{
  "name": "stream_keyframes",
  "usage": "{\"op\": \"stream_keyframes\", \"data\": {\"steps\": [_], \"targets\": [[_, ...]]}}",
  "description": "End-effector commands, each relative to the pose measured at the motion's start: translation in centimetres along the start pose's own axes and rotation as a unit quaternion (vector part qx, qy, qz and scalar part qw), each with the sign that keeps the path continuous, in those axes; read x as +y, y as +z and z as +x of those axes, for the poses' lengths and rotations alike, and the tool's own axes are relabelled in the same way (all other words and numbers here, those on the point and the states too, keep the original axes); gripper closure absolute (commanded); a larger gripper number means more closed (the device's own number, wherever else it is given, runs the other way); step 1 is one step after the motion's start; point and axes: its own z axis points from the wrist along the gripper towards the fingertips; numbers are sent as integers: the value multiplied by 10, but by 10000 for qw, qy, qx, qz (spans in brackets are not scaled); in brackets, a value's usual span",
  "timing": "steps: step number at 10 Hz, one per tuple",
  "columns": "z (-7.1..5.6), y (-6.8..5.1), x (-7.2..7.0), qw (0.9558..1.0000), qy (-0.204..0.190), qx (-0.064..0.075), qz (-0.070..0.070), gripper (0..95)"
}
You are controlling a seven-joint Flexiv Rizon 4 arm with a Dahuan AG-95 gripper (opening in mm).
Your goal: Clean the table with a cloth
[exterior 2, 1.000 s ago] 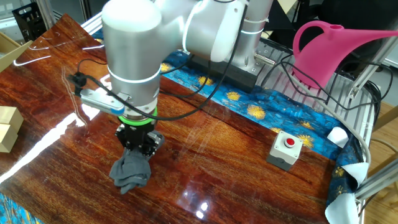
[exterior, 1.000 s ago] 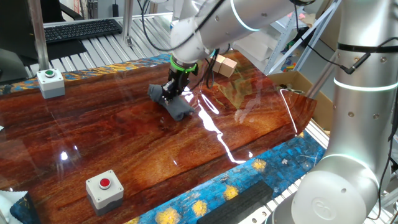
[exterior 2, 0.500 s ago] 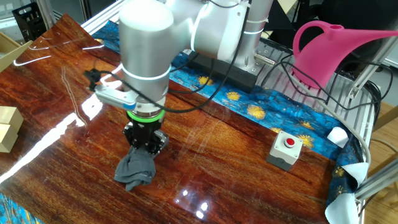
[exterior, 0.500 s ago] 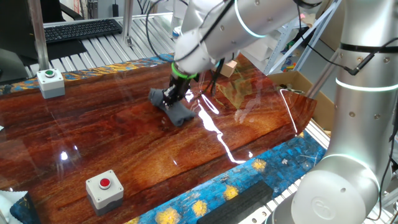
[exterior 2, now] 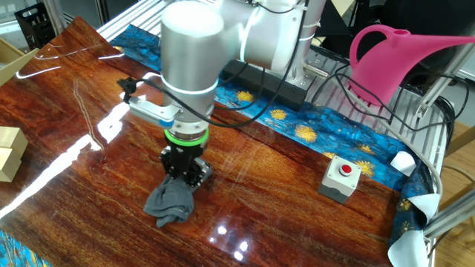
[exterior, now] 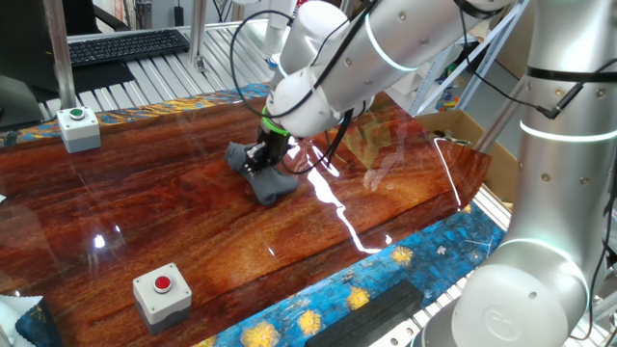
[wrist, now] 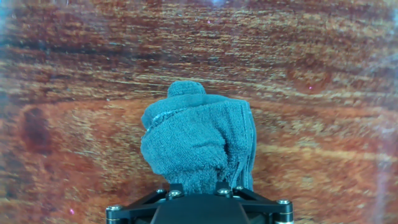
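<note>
The cloth [exterior: 262, 177] is a crumpled dark blue-grey rag pressed flat on the glossy reddish-brown table [exterior: 174, 212]. My gripper [exterior: 260, 156] points down and is shut on the cloth's upper edge. In the other fixed view the gripper [exterior 2: 183, 169] pins the cloth [exterior 2: 170, 205], which trails toward the near edge of the table [exterior 2: 282, 200]. In the hand view the cloth [wrist: 198, 143] bulges out from between the jaws over the table's wood grain [wrist: 323, 87].
A grey box with a green button [exterior: 78, 128] stands at the table's far left corner. A grey box with a red button [exterior: 162, 293] stands near the front edge, also seen in the other fixed view [exterior 2: 341, 178]. Wooden blocks [exterior 2: 9, 152] and a pink watering can [exterior 2: 401, 59] stand off to the sides.
My gripper has dragged the cloth across the table, toward the side with the red-button box. The grip on the cloth is unchanged.
</note>
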Motion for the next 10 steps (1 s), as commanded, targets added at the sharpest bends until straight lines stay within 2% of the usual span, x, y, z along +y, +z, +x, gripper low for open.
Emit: {"op": "stream_keyframes", "data": {"steps": [1, 3, 7, 10], "targets": [[-2, -2, 18, 9990, 411, -31, -155, 950], [-1, -3, 33, 9973, 695, -10, -240, 950], [12, -7, 69, 9922, 1200, 39, -336, 950], [19, -12, 87, 9886, 1461, 53, -353, 950]]}}
